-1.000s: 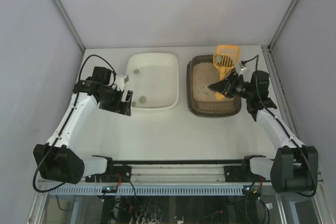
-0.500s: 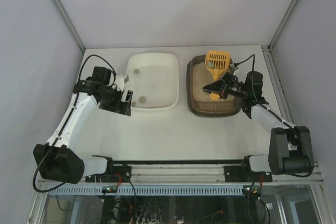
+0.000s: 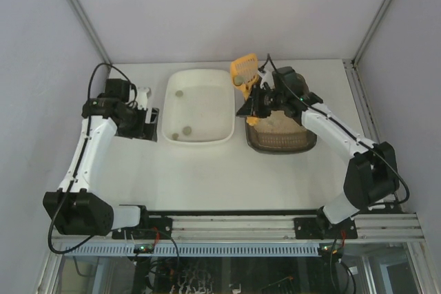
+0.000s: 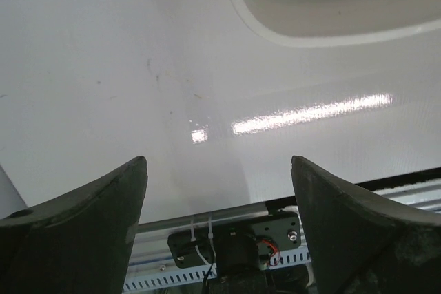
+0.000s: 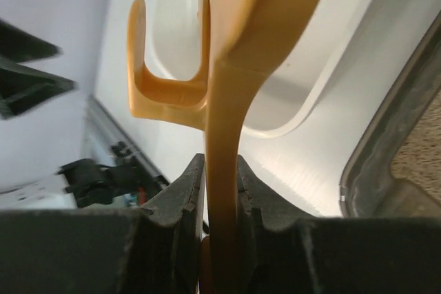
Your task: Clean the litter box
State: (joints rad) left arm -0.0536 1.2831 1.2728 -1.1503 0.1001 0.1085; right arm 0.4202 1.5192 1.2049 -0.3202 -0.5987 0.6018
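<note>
- White table, walled in grey, is seen from above.
- Sand-filled litter box is set at 2 o'clock, just right of white tub.
- R gripper is clamped on yellow scoop by its handle; scoop head is held up at 12 o'clock, approx. over tub-box gap.
- L gripper is held wide apart, empty, at 9 o'clock beside tub.

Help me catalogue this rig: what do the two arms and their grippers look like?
The left arm and right arm have white links with bulky black joint housings and black cables looping near the wrists. The left gripper and right gripper have dark, wedge-shaped fingers.
</note>
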